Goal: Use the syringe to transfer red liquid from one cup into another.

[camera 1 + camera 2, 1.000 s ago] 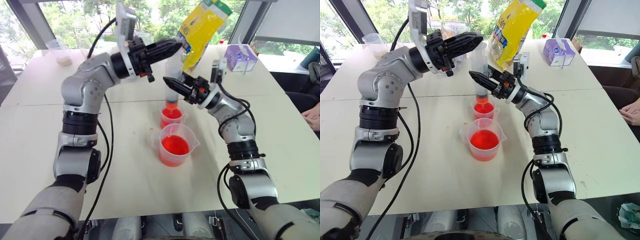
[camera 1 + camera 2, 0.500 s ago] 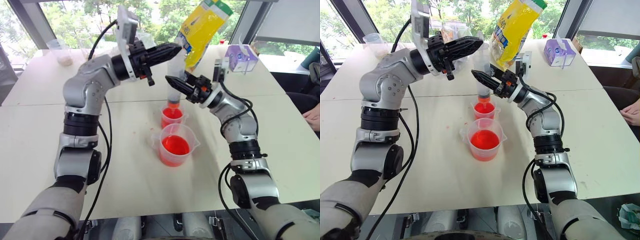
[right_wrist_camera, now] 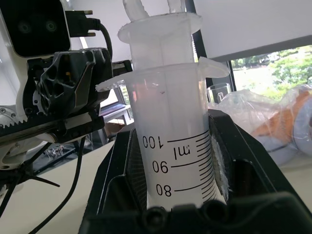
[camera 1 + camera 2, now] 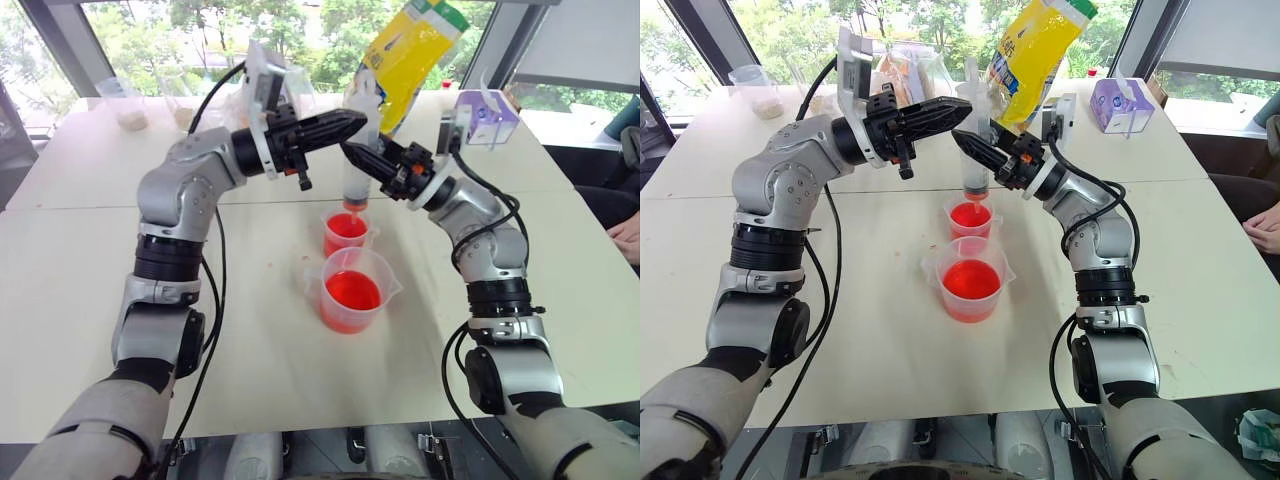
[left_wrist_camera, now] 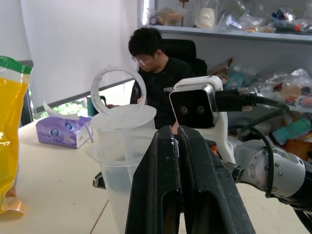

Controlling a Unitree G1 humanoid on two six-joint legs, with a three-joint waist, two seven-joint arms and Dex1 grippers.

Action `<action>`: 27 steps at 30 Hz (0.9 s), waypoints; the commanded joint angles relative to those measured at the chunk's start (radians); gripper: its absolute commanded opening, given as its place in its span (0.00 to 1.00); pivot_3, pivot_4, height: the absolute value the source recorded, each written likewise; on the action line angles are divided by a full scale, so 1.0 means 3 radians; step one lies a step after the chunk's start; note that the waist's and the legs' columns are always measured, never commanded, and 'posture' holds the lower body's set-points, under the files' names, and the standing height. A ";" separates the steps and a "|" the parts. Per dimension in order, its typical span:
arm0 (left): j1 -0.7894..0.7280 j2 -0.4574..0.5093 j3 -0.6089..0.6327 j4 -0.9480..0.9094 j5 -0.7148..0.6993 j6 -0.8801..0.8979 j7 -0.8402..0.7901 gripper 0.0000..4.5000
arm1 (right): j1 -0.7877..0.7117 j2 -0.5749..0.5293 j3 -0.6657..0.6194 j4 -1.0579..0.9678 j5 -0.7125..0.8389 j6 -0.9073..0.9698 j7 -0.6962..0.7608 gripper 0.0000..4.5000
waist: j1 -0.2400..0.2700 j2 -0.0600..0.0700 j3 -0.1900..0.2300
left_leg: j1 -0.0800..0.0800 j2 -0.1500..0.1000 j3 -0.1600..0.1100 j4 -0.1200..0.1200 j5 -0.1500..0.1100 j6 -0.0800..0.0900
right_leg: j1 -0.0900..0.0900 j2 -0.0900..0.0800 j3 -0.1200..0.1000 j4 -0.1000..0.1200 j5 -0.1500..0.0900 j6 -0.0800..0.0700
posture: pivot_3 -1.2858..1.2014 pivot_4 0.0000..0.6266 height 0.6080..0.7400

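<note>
At the centre of the head view, nearest the camera, the beaker stands on the white table, spout and handle to its sides, about half full of red liquid. Just behind it, almost touching, the smaller cup also holds red liquid. Directly above that cup the syringe stands upright, its narrow tip just over the cup's mouth, a little red at the base of the barrel. The right gripper, reaching in from the right of the frame, is clamped around the barrel near its printed scale. The left gripper, coming from the upper left, has its fingers pressed together beside the syringe. Farther back, a yellow bag and a purple tissue box sit in the upper right.
</note>
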 commanded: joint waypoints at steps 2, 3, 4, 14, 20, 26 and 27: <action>0.0050 -0.0025 -0.0169 -0.0038 0.0058 0.0081 -0.0034 0.02 | -0.0298 0.0028 -0.0091 -0.0327 0.0174 -0.0047 -0.0002 0.31 | -0.0003 0.0000 0.0000 | 0.0000 0.0000 0.0000 0.0000 0.0000 0.0000 | 0.0000 0.0000 0.0000 0.0000 0.0000 0.0000 | 0.52 0.24 1.00; 0.0053 -0.0026 -0.0170 -0.0039 0.0059 0.0082 -0.0035 0.02 | -0.0302 0.0029 -0.0094 -0.0328 0.0174 -0.0042 -0.0002 0.31 | -0.0002 0.0000 0.0000 | 0.0000 0.0000 0.0000 0.0000 0.0000 0.0000 | 0.0000 0.0000 0.0000 0.0000 0.0000 0.0000 | 0.52 0.24 1.00; 0.0052 -0.0026 -0.0169 -0.0039 0.0059 0.0085 -0.0035 0.02 | -0.0304 0.0033 -0.0097 -0.0332 0.0174 -0.0037 -0.0002 0.31 | -0.0003 0.0001 0.0000 | 0.0000 0.0000 0.0000 0.0000 0.0000 0.0000 | 0.0000 0.0000 0.0000 0.0000 0.0000 0.0000 | 0.52 0.24 1.00; -0.0022 -0.0004 -0.0062 -0.0095 -0.0016 0.0121 -0.0010 0.02 | -0.0239 0.0068 -0.0063 -0.0363 0.0179 0.0001 -0.0002 0.31 | -0.0002 0.0001 0.0000 | 0.0000 0.0001 0.0000 0.0000 0.0000 0.0000 | 0.0000 0.0001 0.0000 0.0000 0.0000 0.0000 | 0.52 0.24 1.00; -0.0057 0.0099 0.0098 -0.0273 -0.0231 0.0282 -0.0028 0.02 | -0.0164 0.0080 -0.0046 -0.0315 0.0153 0.0002 0.0008 0.31 | -0.0006 0.0001 0.0001 | 0.0000 0.0001 0.0000 0.0000 0.0000 0.0000 | 0.0000 0.0001 0.0000 0.0000 0.0000 0.0000 | 0.52 0.24 1.00; -0.0037 0.0294 0.0204 -0.0486 -0.0476 0.0540 -0.0072 0.14 | -0.0123 0.0088 -0.0040 -0.0272 0.0134 -0.0009 0.0015 0.31 | -0.0005 0.0001 0.0001 | 0.0000 0.0002 -0.0001 0.0000 0.0000 0.0000 | -0.0001 0.0001 0.0000 0.0001 0.0000 0.0000 | 0.52 0.24 1.00; -0.0030 0.0319 0.0214 -0.0508 -0.0490 0.0555 -0.0070 0.20 | -0.0121 0.0087 -0.0040 -0.0269 0.0132 -0.0009 0.0016 0.31 | -0.0006 0.0001 0.0001 | 0.0000 0.0002 -0.0001 0.0000 0.0000 0.0000 | -0.0001 0.0001 0.0000 0.0000 0.0000 0.0000 | 0.52 0.24 1.00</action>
